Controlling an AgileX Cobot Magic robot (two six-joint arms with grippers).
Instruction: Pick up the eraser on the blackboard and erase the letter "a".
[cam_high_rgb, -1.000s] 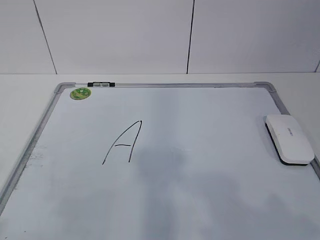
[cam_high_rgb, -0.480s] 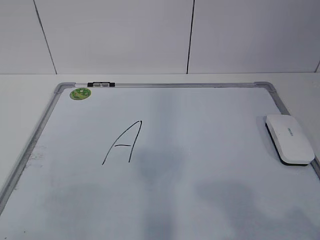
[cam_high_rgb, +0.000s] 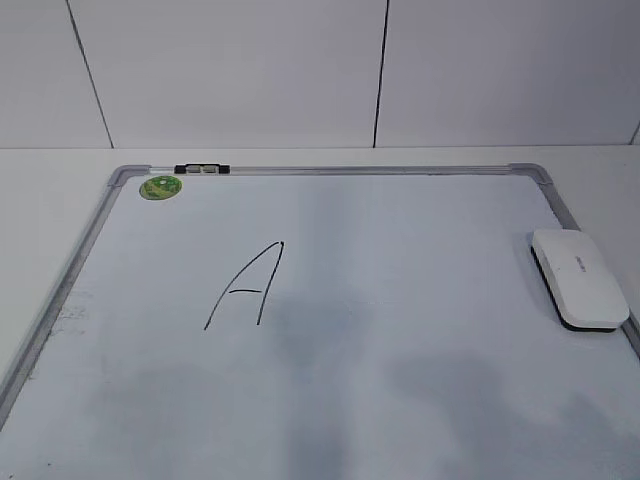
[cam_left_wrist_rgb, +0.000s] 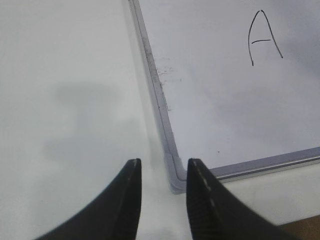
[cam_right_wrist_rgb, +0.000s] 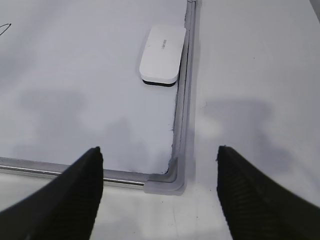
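White eraser (cam_high_rgb: 579, 278) lies at the whiteboard's (cam_high_rgb: 400, 300) 3 o'clock edge, against the frame. Capital "A" (cam_high_rgb: 246, 285) sits toward 9 o'clock. Left gripper (cam_left_wrist_rgb: 162, 172) is narrowly parted, empty; right gripper (cam_right_wrist_rgb: 160, 160) spread wide, empty.

Neither arm shows in the exterior view. In the left wrist view, the left gripper (cam_left_wrist_rgb: 162, 172) hangs in the air with its two dark fingers (cam_left_wrist_rgb: 131, 192) a narrow gap apart, nothing held between them, tips pointing up the frame. In the right wrist view, the right gripper (cam_right_wrist_rgb: 159, 150) also hangs in the air, its ribbed dark fingers (cam_right_wrist_rgb: 92, 172) spread wide to either side of the frame, empty.
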